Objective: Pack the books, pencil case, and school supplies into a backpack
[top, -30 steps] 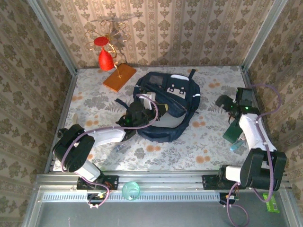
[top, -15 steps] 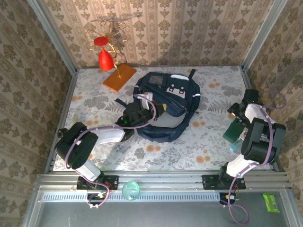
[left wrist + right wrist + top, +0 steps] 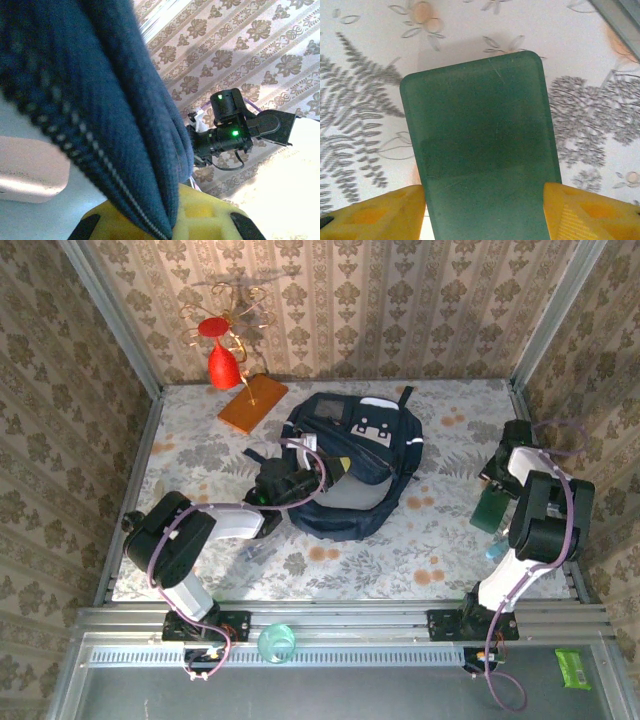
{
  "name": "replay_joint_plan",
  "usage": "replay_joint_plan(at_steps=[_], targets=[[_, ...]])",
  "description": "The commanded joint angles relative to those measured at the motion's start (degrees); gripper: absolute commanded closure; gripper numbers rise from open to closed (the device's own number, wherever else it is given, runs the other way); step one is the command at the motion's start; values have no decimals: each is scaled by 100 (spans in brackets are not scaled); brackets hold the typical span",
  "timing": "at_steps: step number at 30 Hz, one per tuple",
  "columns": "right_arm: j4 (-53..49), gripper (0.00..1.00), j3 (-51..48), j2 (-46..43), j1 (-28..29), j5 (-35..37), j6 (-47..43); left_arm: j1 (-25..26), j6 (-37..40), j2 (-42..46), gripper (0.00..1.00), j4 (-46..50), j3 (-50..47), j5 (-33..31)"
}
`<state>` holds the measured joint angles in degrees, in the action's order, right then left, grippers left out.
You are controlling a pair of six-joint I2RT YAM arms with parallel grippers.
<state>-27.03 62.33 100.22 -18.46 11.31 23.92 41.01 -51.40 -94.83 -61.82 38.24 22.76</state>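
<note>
The backpack point(image 3: 352, 465) lay in the middle of the surface point(image 3: 200, 465), a little toward the far edge, with its grey-white patch turned to the near side and its mouth facing the left arm. The left pincer point(image 3: 290, 486) was at that mouth. In the left wrist view the left pincer point(image 3: 160, 225) was fully closed, with a fold of the navy fabric and its zipper line pinched between the yellow fingertips point(image 3: 202, 220).

The dark green book point(image 3: 490, 510) lay close to the right edge of the surface, about halfway between the near and far edges. The right pincer point(image 3: 494, 490) was down over it. From the right wrist camera the dark green book point(image 3: 482, 150) lay lengthwise between the two yellow fingertips point(image 3: 375, 210). The right pincer point(image 3: 482, 212) stood fairly wide, with one fingertip against each long edge of the book, closed onto its width. The book's rounded far corners rested over the flowered surface.

A small translucent piece point(image 3: 497, 550) lay by the right edge, nearer the near edge than the book. A clear slim piece point(image 3: 254, 553) lay left of the middle, close to the near edge. An orange slab point(image 3: 252, 403) sat at the far edge toward the left corner, just in front of a red ornament point(image 3: 222, 362).
</note>
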Motion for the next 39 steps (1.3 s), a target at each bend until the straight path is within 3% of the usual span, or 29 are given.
replay_joint_plan(at_steps=[1,7,12,19,26,32,36,39], targets=[[-240,37,82,338,319,-136,-76,-78,-90,-59,100,-157,76,9],[-327,34,216,78,987,-374,17,18,82,32,100,236,263,-43],[-566,13,282,37,1266,-36,-219,198,263,65,100,648,476,-166],[-759,0,155,-167,1258,689,-532,455,574,152,100,1244,741,-437],[-812,0,225,-26,1180,540,-566,511,600,90,100,1277,815,-396],[-953,1,409,413,917,-274,-651,480,605,89,100,1152,726,-369],[-1068,6,579,715,865,-478,-726,421,562,86,100,1026,672,-308],[-1021,17,582,733,862,-664,-761,374,495,74,100,912,608,-269]])
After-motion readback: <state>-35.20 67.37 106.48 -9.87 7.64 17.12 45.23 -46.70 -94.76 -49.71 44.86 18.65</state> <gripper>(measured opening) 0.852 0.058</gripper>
